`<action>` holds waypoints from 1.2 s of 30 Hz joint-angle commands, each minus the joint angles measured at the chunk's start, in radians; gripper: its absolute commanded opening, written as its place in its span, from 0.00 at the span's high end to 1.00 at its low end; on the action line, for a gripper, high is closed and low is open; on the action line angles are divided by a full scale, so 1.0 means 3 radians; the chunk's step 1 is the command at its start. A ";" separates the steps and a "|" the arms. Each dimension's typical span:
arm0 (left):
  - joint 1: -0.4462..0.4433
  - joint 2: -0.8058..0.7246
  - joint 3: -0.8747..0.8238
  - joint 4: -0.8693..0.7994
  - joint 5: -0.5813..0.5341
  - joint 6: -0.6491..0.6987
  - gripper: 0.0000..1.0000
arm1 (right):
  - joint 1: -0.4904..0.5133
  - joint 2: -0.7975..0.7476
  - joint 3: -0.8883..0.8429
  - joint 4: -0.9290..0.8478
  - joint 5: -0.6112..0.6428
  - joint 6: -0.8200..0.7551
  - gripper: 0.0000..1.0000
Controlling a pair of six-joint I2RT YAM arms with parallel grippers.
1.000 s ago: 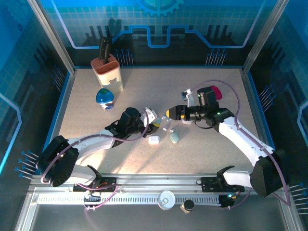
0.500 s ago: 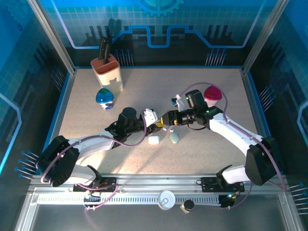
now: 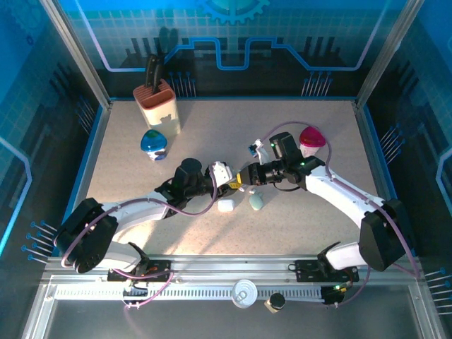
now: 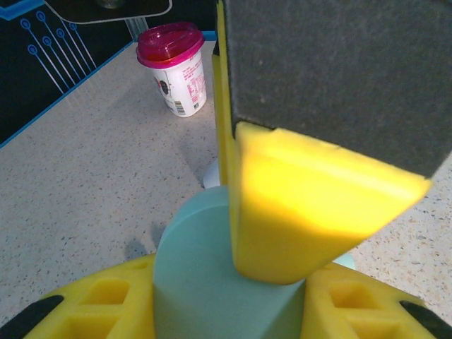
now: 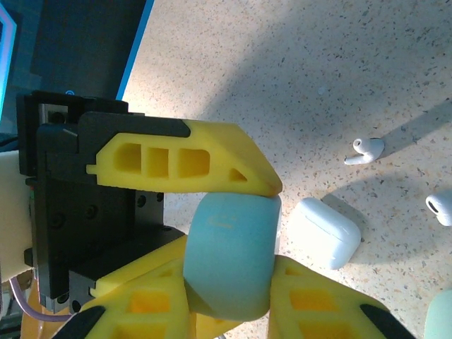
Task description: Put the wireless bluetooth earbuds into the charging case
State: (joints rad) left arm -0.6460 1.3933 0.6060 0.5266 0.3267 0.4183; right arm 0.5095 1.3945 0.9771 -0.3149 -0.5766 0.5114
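A teal pebble-shaped charging case point(image 5: 229, 254) hangs above the table with both grippers on it. In the right wrist view my right gripper point(image 5: 229, 300) is shut on its sides, and a left finger point(image 5: 183, 159) presses on its top. In the left wrist view the same case point(image 4: 201, 275) sits between my left gripper's point(image 4: 226, 307) fingers, and a right finger point(image 4: 311, 212) reaches down over it. From above, the left gripper point(image 3: 227, 182) and right gripper point(image 3: 245, 176) meet mid-table. Two white earbuds point(image 5: 365, 150) point(image 5: 441, 207) lie on the table beyond a closed white case point(image 5: 321, 232).
The white case point(image 3: 226, 205) and another teal case point(image 3: 256, 202) lie just in front of the grippers. A pink-lidded cup point(image 3: 311, 138) stands at the right, with a knife block point(image 3: 157, 102) and a blue-green object point(image 3: 153, 143) at the back left.
My right arm has swung left to meet the left gripper, and its jaws have closed from wide open onto the teal case. The left arm has barely moved.
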 commanded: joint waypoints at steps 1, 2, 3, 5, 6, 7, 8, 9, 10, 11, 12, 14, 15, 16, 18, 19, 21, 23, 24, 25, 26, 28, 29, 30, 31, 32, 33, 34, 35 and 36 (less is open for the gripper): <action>-0.0051 -0.0050 -0.0131 0.0262 0.0143 0.0001 0.44 | -0.0041 -0.0029 0.0049 0.0107 0.0069 0.0054 0.81; -0.0050 -0.0062 -0.0183 0.0404 0.0098 -0.0064 0.30 | -0.0054 -0.0062 0.0037 0.0140 0.0047 0.0080 0.81; -0.0049 -0.0072 -0.0234 0.0556 0.0067 -0.0141 0.20 | -0.0076 -0.0098 0.0015 0.0178 0.0012 0.0115 0.81; -0.0038 -0.0078 -0.0339 0.0914 0.0046 -0.0340 0.07 | -0.0154 -0.0201 -0.0062 0.0349 -0.0124 0.0268 0.81; -0.0028 -0.0074 -0.0373 0.1066 0.0081 -0.0445 0.04 | -0.0198 -0.0252 -0.0116 0.0453 -0.0208 0.0363 0.81; -0.0017 -0.0059 -0.0404 0.1240 0.0144 -0.0558 0.02 | -0.0247 -0.0314 -0.0174 0.0587 -0.0305 0.0486 0.81; -0.0015 -0.0032 -0.0430 0.1417 0.0194 -0.0670 0.01 | -0.0291 -0.0381 -0.0235 0.0738 -0.0391 0.0616 0.81; -0.0013 0.0001 -0.0453 0.1602 0.0230 -0.0758 0.01 | -0.0335 -0.0435 -0.0289 0.0870 -0.0459 0.0740 0.81; -0.0008 0.0056 -0.0484 0.1838 0.0261 -0.0855 0.01 | -0.0388 -0.0492 -0.0351 0.1036 -0.0553 0.0884 0.81; -0.0006 0.0122 -0.0519 0.2083 0.0275 -0.0934 0.01 | -0.0439 -0.0542 -0.0457 0.1225 -0.0652 0.1039 0.81; -0.0006 0.0187 -0.0543 0.2314 0.0276 -0.1000 0.01 | -0.0485 -0.0570 -0.0520 0.1400 -0.0742 0.1204 0.81; -0.0004 0.0369 -0.0569 0.2765 0.0294 -0.1079 0.03 | -0.0568 -0.0626 -0.0650 0.1759 -0.0916 0.1541 0.81; -0.0002 0.0439 -0.0565 0.2908 0.0320 -0.1061 0.06 | -0.0590 -0.0655 -0.0698 0.1882 -0.0965 0.1663 0.81; -0.0007 0.0477 -0.0523 0.2903 0.0392 -0.0985 0.08 | -0.0618 -0.0686 -0.0754 0.2026 -0.1009 0.1791 0.81; -0.0001 0.0505 -0.0467 0.2914 0.0452 -0.0997 0.08 | -0.0654 -0.0747 -0.0853 0.2235 -0.1068 0.2013 0.81; -0.0004 0.0507 -0.0439 0.2918 0.0456 -0.1001 0.08 | -0.0668 -0.0787 -0.0910 0.2339 -0.1089 0.2137 0.81; -0.0004 0.0500 -0.0383 0.2918 0.0461 -0.0985 0.08 | -0.0702 -0.0869 -0.1011 0.2575 -0.1095 0.2382 0.82; -0.0004 0.0505 -0.0315 0.2918 0.0431 -0.0999 0.12 | -0.0707 -0.0938 -0.1124 0.2928 -0.1080 0.2694 0.82; -0.0004 0.0513 -0.0268 0.2918 0.0438 -0.1009 0.14 | -0.0706 -0.0949 -0.1182 0.3123 -0.1087 0.2878 0.82; -0.0004 0.0528 -0.0213 0.2918 0.0457 -0.1028 0.16 | -0.0706 -0.0955 -0.1235 0.3310 -0.1101 0.3052 0.82; -0.0003 0.0550 -0.0168 0.2918 0.0497 -0.1039 0.17 | -0.0708 -0.0951 -0.1274 0.3477 -0.1101 0.3177 0.82; -0.0001 0.0593 -0.0067 0.2918 0.0583 -0.1075 0.20 | -0.0713 -0.0954 -0.1351 0.3763 -0.1094 0.3416 0.83; -0.0004 0.0611 -0.0025 0.2918 0.0613 -0.1095 0.22 | -0.0714 -0.0947 -0.1376 0.3849 -0.1077 0.3483 0.83; -0.0002 0.0630 0.0025 0.2919 0.0646 -0.1121 0.23 | -0.0720 -0.0941 -0.1403 0.3962 -0.1068 0.3561 0.83; -0.0004 0.0643 0.0065 0.2918 0.0672 -0.1145 0.25 | -0.0721 -0.0929 -0.1430 0.4094 -0.1058 0.3653 0.83; -0.0008 0.0655 0.0097 0.2918 0.0680 -0.1170 0.26 | -0.0721 -0.0911 -0.1453 0.4210 -0.1051 0.3735 0.83; -0.0006 0.0653 0.0125 0.2919 0.0701 -0.1204 0.27 | -0.0723 -0.0885 -0.1473 0.4357 -0.1048 0.3827 0.83; -0.0009 0.0659 0.0149 0.2918 0.0729 -0.1224 0.28 | -0.0724 -0.0853 -0.1500 0.4503 -0.1041 0.3922 0.83; -0.0009 0.0661 0.0170 0.2918 0.0745 -0.1241 0.29 | -0.0725 -0.0822 -0.1517 0.4622 -0.1034 0.4004 0.83; -0.0009 0.0663 0.0191 0.2917 0.0770 -0.1255 0.31 | -0.0723 -0.0786 -0.1534 0.4739 -0.1034 0.4081 0.83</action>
State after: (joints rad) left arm -0.6510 1.5837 0.6231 1.3674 0.5049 0.0765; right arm 0.3054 1.1358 0.5365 0.8909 -0.8799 1.6039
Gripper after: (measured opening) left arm 0.696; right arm 0.209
